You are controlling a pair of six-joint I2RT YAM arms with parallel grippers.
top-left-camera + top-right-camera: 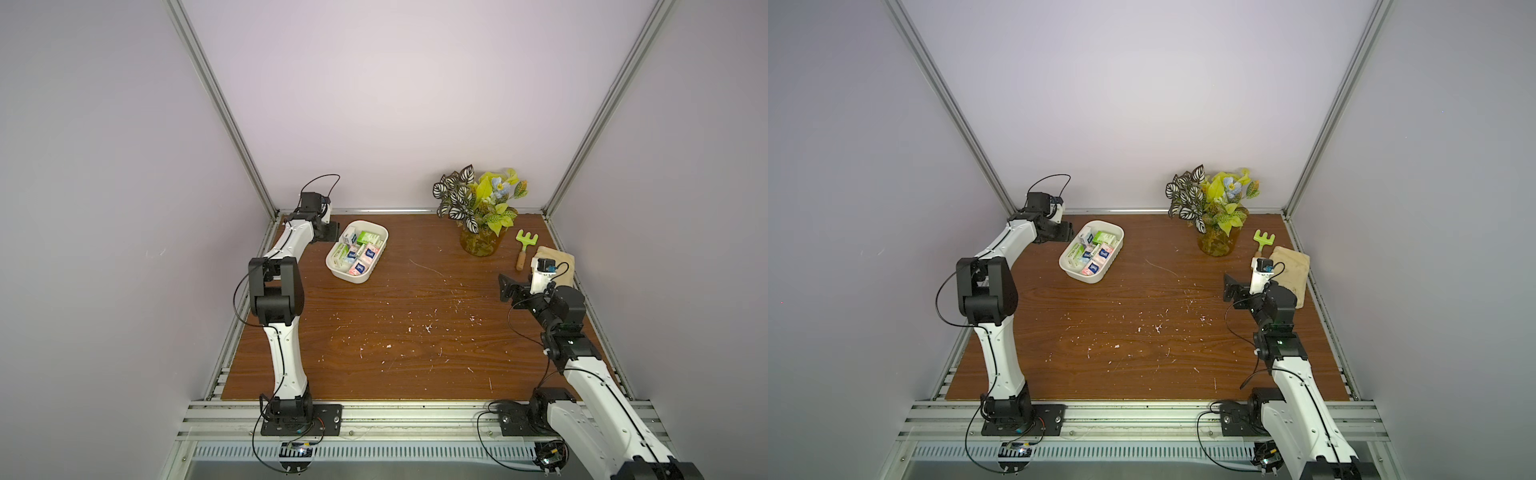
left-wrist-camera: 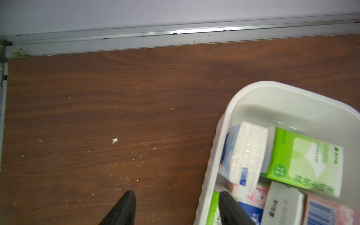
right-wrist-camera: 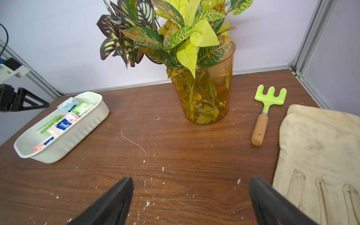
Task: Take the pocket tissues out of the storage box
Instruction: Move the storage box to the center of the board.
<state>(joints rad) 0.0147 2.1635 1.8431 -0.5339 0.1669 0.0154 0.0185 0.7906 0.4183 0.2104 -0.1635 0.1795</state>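
Note:
The white storage box (image 1: 379,257) (image 1: 1115,258) lies at the back left of the wooden table, holding several pocket tissues (image 1: 357,253) (image 1: 1094,253), green-and-white and pink-and-blue. My left gripper (image 1: 332,235) (image 1: 1068,237) is at the box's back left corner. In the left wrist view the left gripper (image 2: 177,194) is open and straddles the box's side wall (image 2: 209,185): one finger over the bare table, the other inside above a packet; a green packet (image 2: 303,161) lies further in. My right gripper (image 1: 505,286) (image 3: 191,185) hovers open over bare wood at the right, holding nothing.
An amber vase of leaves (image 1: 478,245) (image 3: 204,93) stands at the back right. Beside it lie a green hand rake (image 1: 524,245) (image 3: 268,101) and a cream glove (image 1: 557,259) (image 3: 319,148), close to my right arm. The back rail (image 2: 175,33) runs just behind the box.

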